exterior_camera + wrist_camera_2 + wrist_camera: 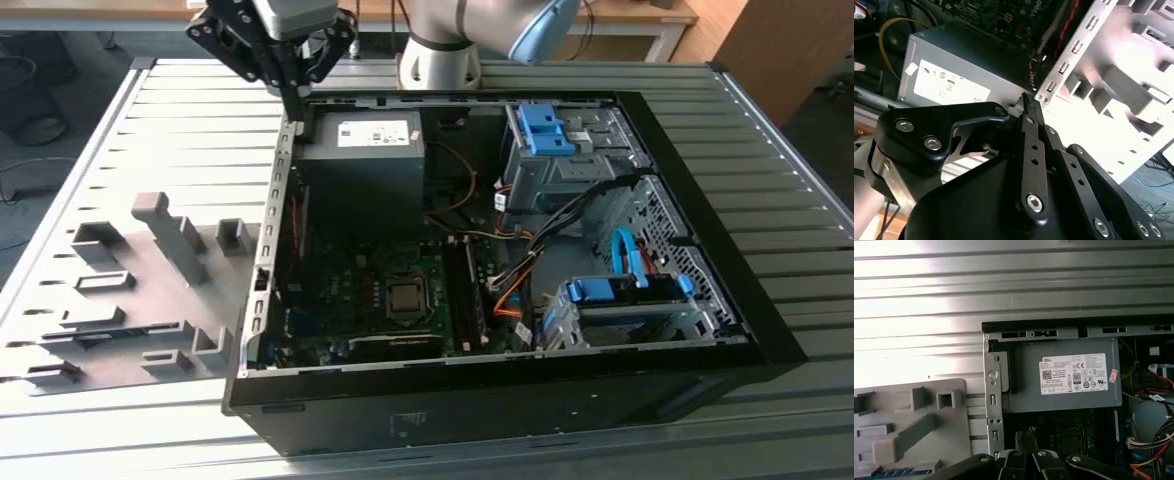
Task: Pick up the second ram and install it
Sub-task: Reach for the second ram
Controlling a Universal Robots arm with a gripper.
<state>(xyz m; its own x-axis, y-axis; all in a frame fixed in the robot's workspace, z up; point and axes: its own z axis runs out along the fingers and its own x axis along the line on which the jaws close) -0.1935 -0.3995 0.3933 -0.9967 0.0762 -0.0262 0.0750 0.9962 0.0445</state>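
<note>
My gripper [295, 108] hangs over the back left corner of the open PC case [747, 330], just above the grey power supply [360, 160]. Its two black fingers meet at a point, shut, and I see nothing between them in both wrist views [1026, 99] [1024, 436]. Long dark strips lie in the memory slots [462, 292], to the exterior view's right of the silver processor [402, 297]. I cannot tell which of them, if any, is the second ram. A bluish toothed strip [889, 472] sits at the holder's near edge, and I cannot tell what it is.
A grey plastic holder plate [134, 300] with raised blocks and slots lies on the ribbed metal table [200, 120], at the exterior view's left of the case. Inside the case are blue drive brackets [545, 130], cables and a drive cage [627, 310]. The arm's base [441, 50] stands behind the case.
</note>
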